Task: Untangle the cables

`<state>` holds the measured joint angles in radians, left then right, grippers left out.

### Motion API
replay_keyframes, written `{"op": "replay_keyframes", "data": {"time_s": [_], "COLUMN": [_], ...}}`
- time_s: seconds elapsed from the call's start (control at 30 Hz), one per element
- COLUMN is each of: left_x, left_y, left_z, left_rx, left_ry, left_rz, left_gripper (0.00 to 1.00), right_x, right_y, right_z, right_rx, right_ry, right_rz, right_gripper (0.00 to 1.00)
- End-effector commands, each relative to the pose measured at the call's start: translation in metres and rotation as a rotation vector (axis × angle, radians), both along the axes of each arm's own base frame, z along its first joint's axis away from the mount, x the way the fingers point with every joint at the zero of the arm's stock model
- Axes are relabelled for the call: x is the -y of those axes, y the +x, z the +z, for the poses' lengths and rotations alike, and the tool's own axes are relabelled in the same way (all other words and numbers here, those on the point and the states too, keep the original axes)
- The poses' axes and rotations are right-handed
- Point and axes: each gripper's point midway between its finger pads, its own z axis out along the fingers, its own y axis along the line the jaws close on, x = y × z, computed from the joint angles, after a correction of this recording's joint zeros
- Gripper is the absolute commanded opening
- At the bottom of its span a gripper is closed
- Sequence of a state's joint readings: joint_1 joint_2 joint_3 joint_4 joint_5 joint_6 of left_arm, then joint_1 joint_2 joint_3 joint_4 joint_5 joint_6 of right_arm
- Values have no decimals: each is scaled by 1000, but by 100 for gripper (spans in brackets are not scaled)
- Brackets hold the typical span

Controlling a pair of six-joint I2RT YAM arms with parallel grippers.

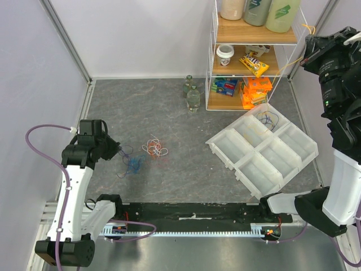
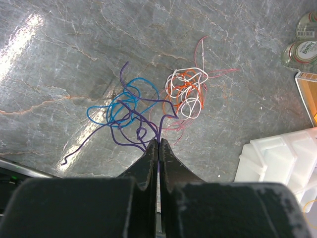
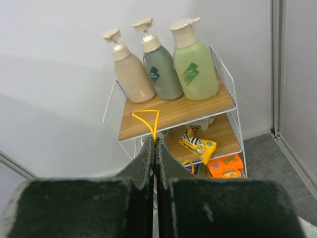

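Left gripper (image 2: 158, 145) is pinched tight on the purple cable (image 2: 130, 138), low over the left half of the table. The purple cable runs straight out from the jaws into the blue cable (image 2: 124, 101) loops. The white-and-orange clump (image 2: 185, 91) lies just beside them, toward the right edge, with thin red strands (image 2: 202, 47) fanning past it. The top view shows both clumps and their colours, as does the left wrist. Right gripper (image 3: 154, 144) sits high by the far-right corner, clamped on the yellow cable (image 3: 148, 118), whose loop stands up toward the shelf rack (image 3: 198, 106). The top view shows the white divided tray (image 1: 282, 155), with loose loops (image 1: 271, 118) in a far compartment.
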<state>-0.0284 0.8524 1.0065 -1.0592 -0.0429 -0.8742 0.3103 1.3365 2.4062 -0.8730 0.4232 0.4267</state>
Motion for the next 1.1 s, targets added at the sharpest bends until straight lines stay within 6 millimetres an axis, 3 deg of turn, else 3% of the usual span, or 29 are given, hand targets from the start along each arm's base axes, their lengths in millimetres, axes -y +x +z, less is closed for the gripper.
{"op": "replay_keyframes", "data": {"time_s": [0.0, 0.13, 0.2, 0.57, 0.8, 1.07], "left_x": [1, 3, 4, 2, 3, 3], "left_y": [10, 10, 10, 12, 14, 16], "left_z": [6, 3, 0, 5, 4, 9], "left_rx": [40, 37, 29, 40, 37, 52], "left_ry": [-14, -22, -27, -8, -16, -11], "left_rz": [11, 4, 2, -4, -5, -10], "left_gripper": [2, 1, 2, 2, 2, 2], "right_x": [-4, -5, -4, -18, -12, -11], "right_y": [11, 31, 35, 39, 25, 42], "right_z": [-18, -73, -85, -54, -6, -25], "right_rx": [-44, -176, -198, -120, 4, -54], "right_ry": [-14, -53, -52, -18, -10, -64], "right_rz": [1, -30, -44, 28, 21, -37], "right_gripper": [0, 0, 0, 0, 0, 0]}}
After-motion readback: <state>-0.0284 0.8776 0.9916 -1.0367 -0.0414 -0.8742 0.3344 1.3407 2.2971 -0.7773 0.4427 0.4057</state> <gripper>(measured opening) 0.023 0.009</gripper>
